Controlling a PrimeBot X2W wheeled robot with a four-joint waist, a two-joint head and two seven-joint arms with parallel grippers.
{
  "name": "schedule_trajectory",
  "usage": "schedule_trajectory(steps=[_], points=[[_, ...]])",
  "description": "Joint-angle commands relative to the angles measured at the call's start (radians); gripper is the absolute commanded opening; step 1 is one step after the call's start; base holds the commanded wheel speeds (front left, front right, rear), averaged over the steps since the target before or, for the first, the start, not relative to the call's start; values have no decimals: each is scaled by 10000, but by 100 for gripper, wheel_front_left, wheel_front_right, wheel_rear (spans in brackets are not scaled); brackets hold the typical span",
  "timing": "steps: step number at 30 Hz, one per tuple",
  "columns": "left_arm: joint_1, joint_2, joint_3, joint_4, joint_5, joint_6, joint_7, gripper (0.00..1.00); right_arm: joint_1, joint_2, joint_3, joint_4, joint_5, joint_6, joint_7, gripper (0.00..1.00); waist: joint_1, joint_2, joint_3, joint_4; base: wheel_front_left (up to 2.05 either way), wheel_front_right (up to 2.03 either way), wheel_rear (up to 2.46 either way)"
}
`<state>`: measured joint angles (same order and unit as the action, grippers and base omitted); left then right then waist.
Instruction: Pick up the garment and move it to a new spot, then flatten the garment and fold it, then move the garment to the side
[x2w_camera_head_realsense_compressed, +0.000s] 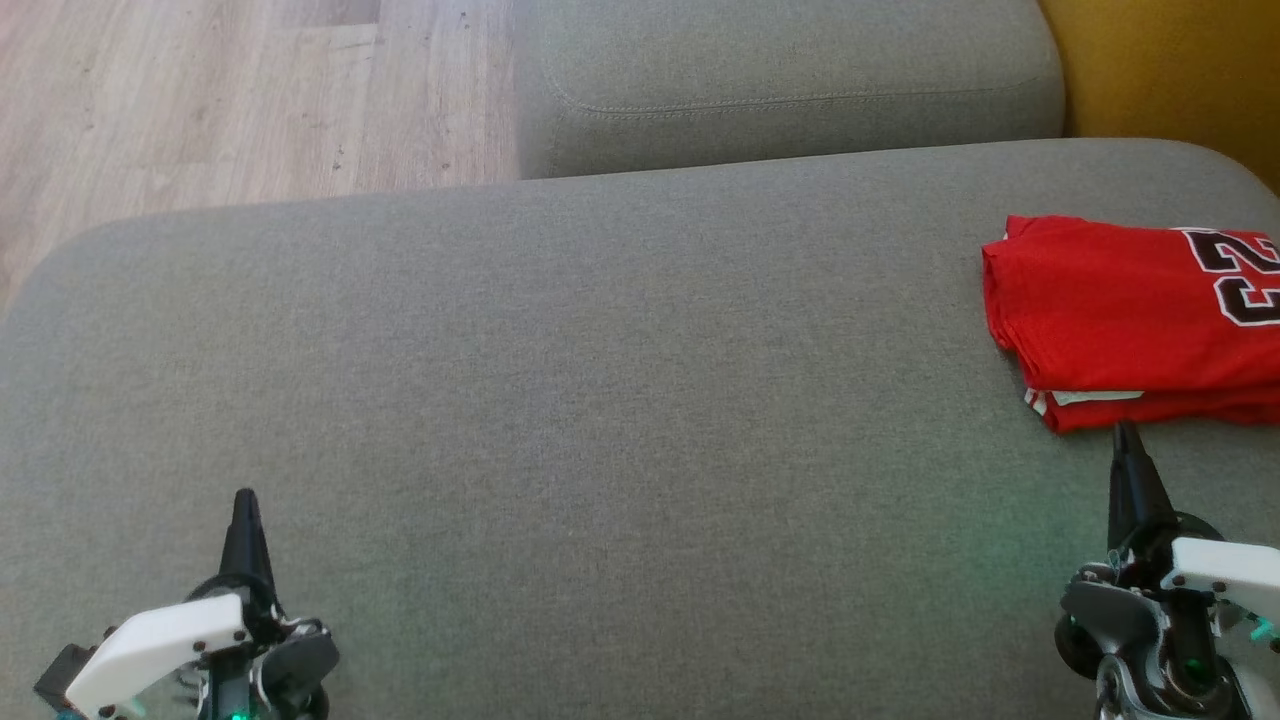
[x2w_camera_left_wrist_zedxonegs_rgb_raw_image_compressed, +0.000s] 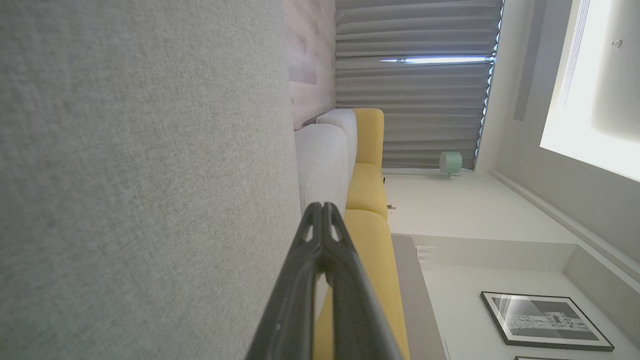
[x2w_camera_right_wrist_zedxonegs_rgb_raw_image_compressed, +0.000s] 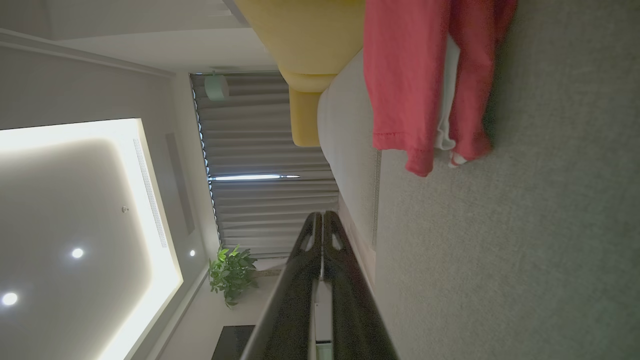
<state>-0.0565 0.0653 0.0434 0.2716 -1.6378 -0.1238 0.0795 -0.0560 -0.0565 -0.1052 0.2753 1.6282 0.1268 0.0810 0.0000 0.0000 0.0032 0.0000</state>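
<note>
The red garment lies folded on the grey cushion at the far right, with a black and white number on top, partly cut off by the head view's edge. Seen from the right wrist, the garment is a stack of red layers with a white strip between them. My right gripper hovers just below the garment's near edge, shut and empty, fingertips pressed together. Far from it, at the lower left, my left gripper is also shut and empty.
A second grey cushion lies beyond the first, with wooden floor at the upper left. A yellow seat borders the upper right. Wide bare grey fabric stretches between the two grippers.
</note>
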Motion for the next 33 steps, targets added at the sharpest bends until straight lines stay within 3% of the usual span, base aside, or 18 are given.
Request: schedule_trajectory(steps=[1,33], points=[[-488,78,388,-279,30,-69,84,0,-494,-130,178,-320,23,39,110,0,0,0,-1,0,0,0,0],[-496,2,495,-274,119,-69,170,0,-503,-64,85,-314,-54,39,184,0,0,0,-1,0,0,0,0]])
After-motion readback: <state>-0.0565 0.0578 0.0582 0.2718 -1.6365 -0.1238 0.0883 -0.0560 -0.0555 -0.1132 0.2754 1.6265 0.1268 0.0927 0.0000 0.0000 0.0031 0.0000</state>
